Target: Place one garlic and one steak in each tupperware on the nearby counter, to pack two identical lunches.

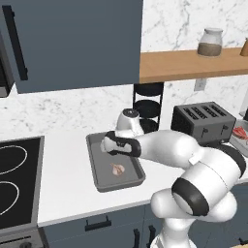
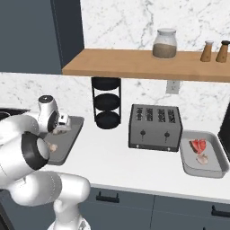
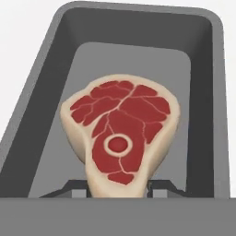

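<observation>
Left base view: our gripper [image 1: 107, 145] hangs over the left tupperware [image 1: 95, 175], near its garlic [image 1: 117, 168]. Right base view: the other tupperware [image 2: 214, 167] is already packed. Hand view: fingers clamp the steak [image 3: 120, 133]; we should lower, then release flat.

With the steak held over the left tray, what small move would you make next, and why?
Probably lower a little and open the gripper. It holds a steak over the tupperware that already has a garlic; the other tupperware already shows both.
</observation>
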{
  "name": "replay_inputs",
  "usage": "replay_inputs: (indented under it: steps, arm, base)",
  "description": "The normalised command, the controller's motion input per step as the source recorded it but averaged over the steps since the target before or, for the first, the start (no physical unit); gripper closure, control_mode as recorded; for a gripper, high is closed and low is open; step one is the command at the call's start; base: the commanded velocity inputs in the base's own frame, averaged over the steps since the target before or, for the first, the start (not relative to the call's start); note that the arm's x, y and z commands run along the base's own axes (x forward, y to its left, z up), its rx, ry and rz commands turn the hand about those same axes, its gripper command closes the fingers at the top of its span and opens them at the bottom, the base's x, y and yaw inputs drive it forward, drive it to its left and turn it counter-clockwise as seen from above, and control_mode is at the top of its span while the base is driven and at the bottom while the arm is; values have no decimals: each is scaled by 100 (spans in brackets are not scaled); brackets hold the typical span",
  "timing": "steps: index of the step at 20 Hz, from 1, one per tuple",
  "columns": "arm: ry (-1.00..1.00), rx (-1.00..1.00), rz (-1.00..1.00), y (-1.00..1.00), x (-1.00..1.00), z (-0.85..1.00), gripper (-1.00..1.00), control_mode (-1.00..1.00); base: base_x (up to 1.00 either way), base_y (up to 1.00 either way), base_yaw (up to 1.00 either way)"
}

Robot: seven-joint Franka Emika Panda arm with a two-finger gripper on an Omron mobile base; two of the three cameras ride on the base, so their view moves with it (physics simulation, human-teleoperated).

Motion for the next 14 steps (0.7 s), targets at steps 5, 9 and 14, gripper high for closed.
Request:
replay_inputs:
  steps: [5,9,14]
  arm:
    - [-10,0,0,7,66,-43,100,-100]
    - [-6,0,-5,30,30,-12,-100,-100]
    - [1,0,-12,15,2,29,-100,-100]
  base:
    - [0,0,0]
    - [0,0,0]
    - [0,0,0]
